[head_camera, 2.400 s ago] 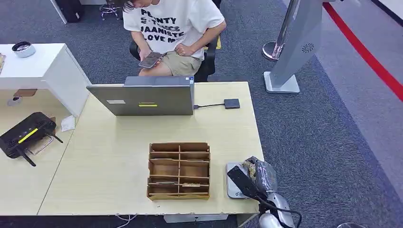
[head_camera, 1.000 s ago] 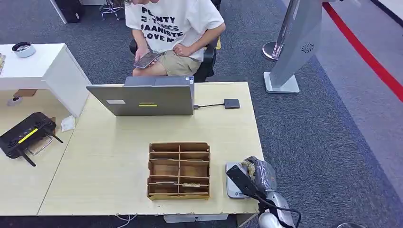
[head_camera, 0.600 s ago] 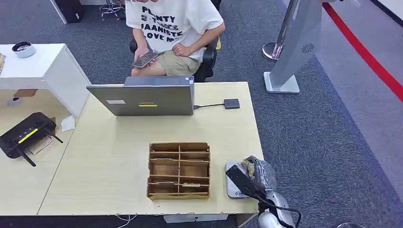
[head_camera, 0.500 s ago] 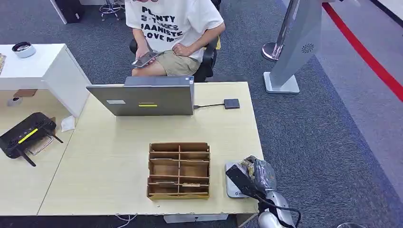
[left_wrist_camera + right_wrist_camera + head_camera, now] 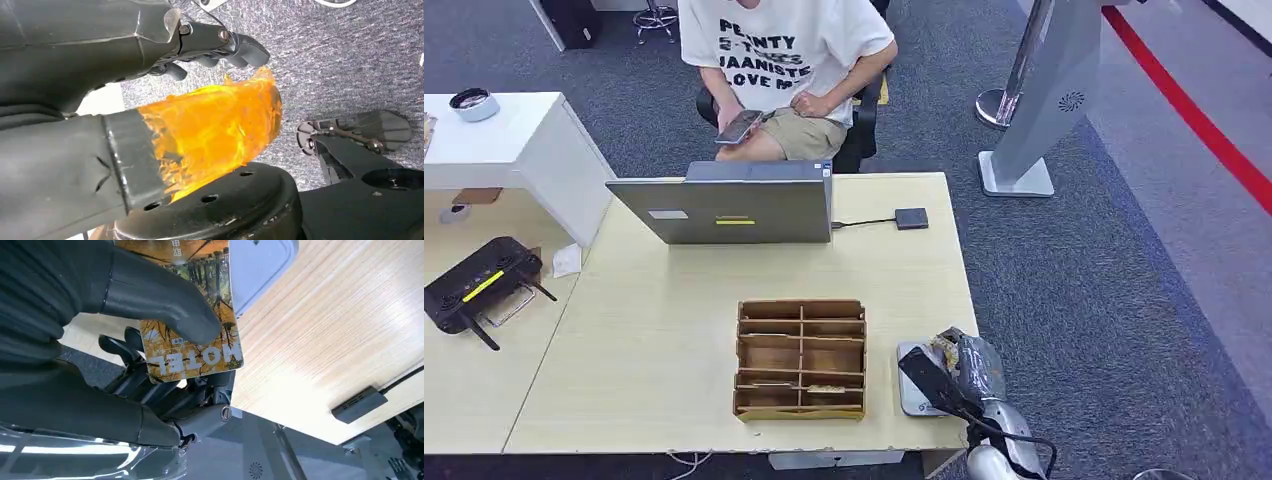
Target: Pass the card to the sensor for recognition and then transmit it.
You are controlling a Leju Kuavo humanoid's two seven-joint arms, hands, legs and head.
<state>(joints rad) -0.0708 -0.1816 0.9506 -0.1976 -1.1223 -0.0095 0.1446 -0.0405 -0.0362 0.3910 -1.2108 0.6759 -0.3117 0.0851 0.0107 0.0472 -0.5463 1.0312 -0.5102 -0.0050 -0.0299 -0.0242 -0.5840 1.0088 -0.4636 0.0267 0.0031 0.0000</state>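
Observation:
My right hand (image 5: 969, 372) hovers at the table's front right corner and holds a hotel card (image 5: 946, 349) just above the flat white sensor pad (image 5: 910, 402). In the right wrist view the thumb (image 5: 160, 302) pins the card (image 5: 205, 357), printed with autumn trees and the word HOTEL, against the darker fingers, and the card's far end overlaps the sensor (image 5: 260, 262). My left hand (image 5: 200, 100) hangs beside my body over the grey carpet, its thumb wrapped in orange film, its fingers (image 5: 235, 45) apart from the thumb and holding nothing.
A wooden compartment organiser (image 5: 801, 358) stands just left of the sensor. A grey laptop (image 5: 724, 208) and a small dark hub (image 5: 912, 217) on a cable lie at the far edge. A person with a phone (image 5: 742, 126) sits behind the table (image 5: 654, 330). A black router (image 5: 479, 282) is far left.
My right hand with the card has stayed almost still over the sensor. The seated person has shifted a little and moved the phone.

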